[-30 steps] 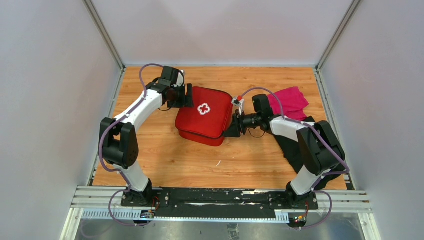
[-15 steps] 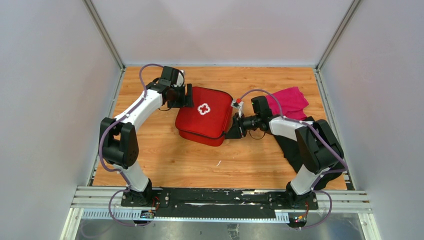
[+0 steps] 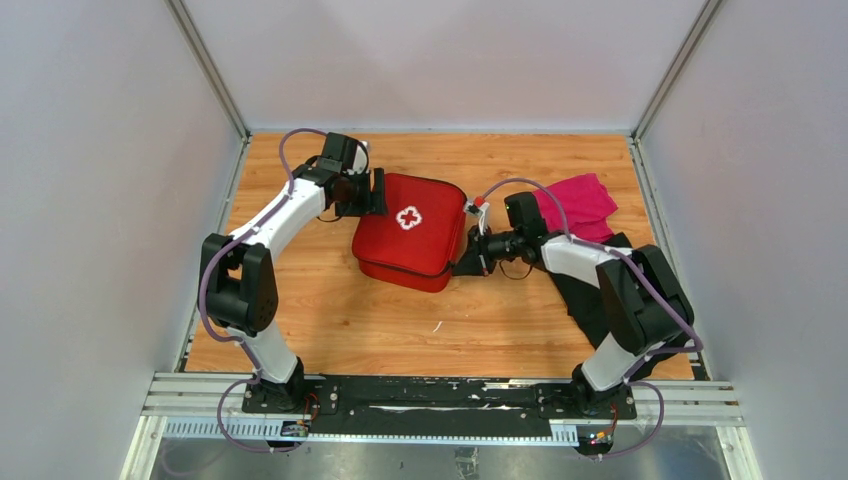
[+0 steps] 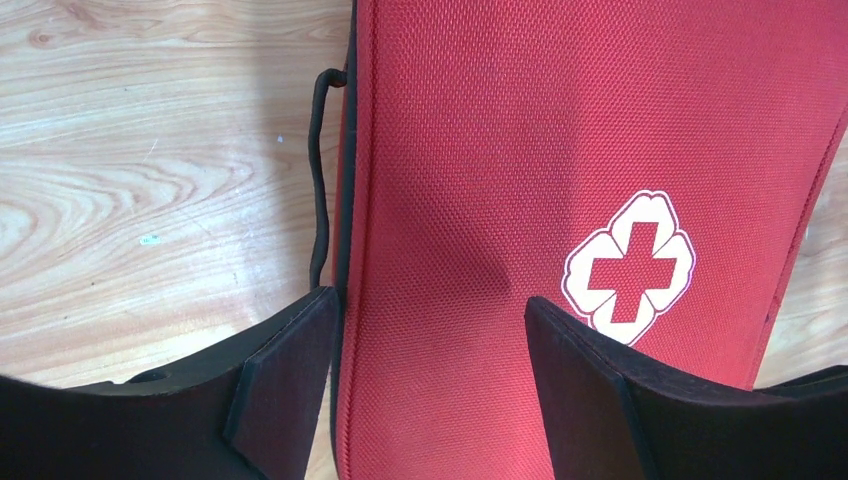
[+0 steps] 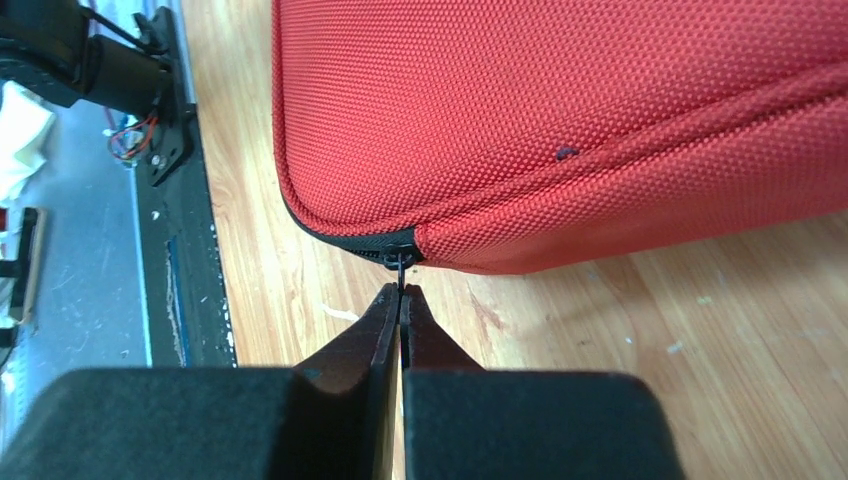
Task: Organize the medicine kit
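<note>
From above, the medicine kit [image 3: 410, 232] lies flat and closed on the worktop [image 3: 400, 320], cross side up. The left hand [image 3: 372, 192] is at the kit's far-left corner and the right hand [image 3: 462, 265] at its near-right corner. A magenta cloth [image 3: 580, 203] and a black cloth [image 3: 590, 290] lie to the right of the kit, well clear of it.

The left wrist camera shows that hand's fingers [image 4: 285, 390] spread apart. One sits off the kit's side seam, next to the black carry loop [image 4: 320, 180], and the other is over the lid near the white cross [image 4: 630, 268]. Whether they press on the fabric cannot be told.

The right wrist camera shows that hand's fingertips closed together on the small black zip pull [image 5: 400, 266] at the kit's rounded corner.

The case looks light, and the woven shell is grippy but soft, so it would likely slide or buckle under a sideways tug. The lid probably needs pinning from the left while the zip is drawn. The pull is the right place to hold, though it is tiny and could slip out of the pinch, especially going round the corner. The kit's thick edge or the loop would suit lifting.
</note>
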`<state>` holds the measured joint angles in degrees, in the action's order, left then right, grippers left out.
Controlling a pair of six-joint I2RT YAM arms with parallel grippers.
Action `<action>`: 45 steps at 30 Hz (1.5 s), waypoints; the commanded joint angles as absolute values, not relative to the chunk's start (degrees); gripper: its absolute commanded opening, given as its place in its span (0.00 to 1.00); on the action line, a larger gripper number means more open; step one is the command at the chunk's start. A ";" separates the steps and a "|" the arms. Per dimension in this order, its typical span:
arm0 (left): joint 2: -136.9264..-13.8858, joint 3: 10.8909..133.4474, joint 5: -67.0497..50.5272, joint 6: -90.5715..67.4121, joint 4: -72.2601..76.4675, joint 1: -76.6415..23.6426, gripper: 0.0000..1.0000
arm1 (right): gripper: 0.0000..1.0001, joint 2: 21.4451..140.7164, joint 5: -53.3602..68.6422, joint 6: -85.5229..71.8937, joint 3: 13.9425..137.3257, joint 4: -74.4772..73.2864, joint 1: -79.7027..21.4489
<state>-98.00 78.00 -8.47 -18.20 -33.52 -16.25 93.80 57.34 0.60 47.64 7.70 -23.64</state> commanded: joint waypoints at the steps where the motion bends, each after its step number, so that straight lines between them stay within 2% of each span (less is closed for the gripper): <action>1: -99.06 78.19 -9.39 -17.67 -33.49 -15.91 0.74 | 0.00 88.78 50.17 1.24 46.16 5.48 -23.82; 5: -99.03 78.10 -9.34 -17.64 -33.50 -15.82 0.74 | 0.00 86.02 41.73 2.29 47.65 -1.40 -24.47; 10: -98.71 77.97 -10.41 -17.68 -33.12 -15.82 0.74 | 0.00 86.04 23.54 4.57 52.41 -15.40 -27.85; 14: -96.22 76.97 -10.57 -17.79 -31.59 -15.82 0.74 | 0.00 84.99 14.87 4.10 53.19 -19.36 -28.83; 16: -91.44 73.00 -11.06 -17.97 -25.86 -15.86 0.75 | 0.00 83.38 12.85 3.60 52.73 -19.50 -28.83; 20: -80.33 64.68 -10.19 -16.13 -15.31 -18.15 0.79 | 0.00 80.53 11.66 2.89 51.20 -19.51 -28.83; 24: -72.09 57.96 -4.40 -5.74 -10.30 -26.38 0.80 | 0.00 79.64 10.12 4.36 51.27 -20.95 -28.74; 29: -64.70 46.60 -7.49 7.36 -0.53 -34.71 0.81 | 0.00 80.05 9.30 6.71 53.04 -23.27 -28.36; 34: -63.95 44.47 -13.34 21.56 -2.76 -40.08 0.79 | 0.00 79.73 11.65 7.03 53.42 -22.83 -28.37; 38: -64.74 42.32 -11.99 31.10 -3.56 -43.32 0.78 | 0.00 79.00 13.35 6.74 52.09 -21.63 -28.33; 45: -71.63 43.49 -3.76 31.13 -4.91 -49.02 0.79 | 0.00 78.41 15.13 5.10 51.11 -20.21 -28.34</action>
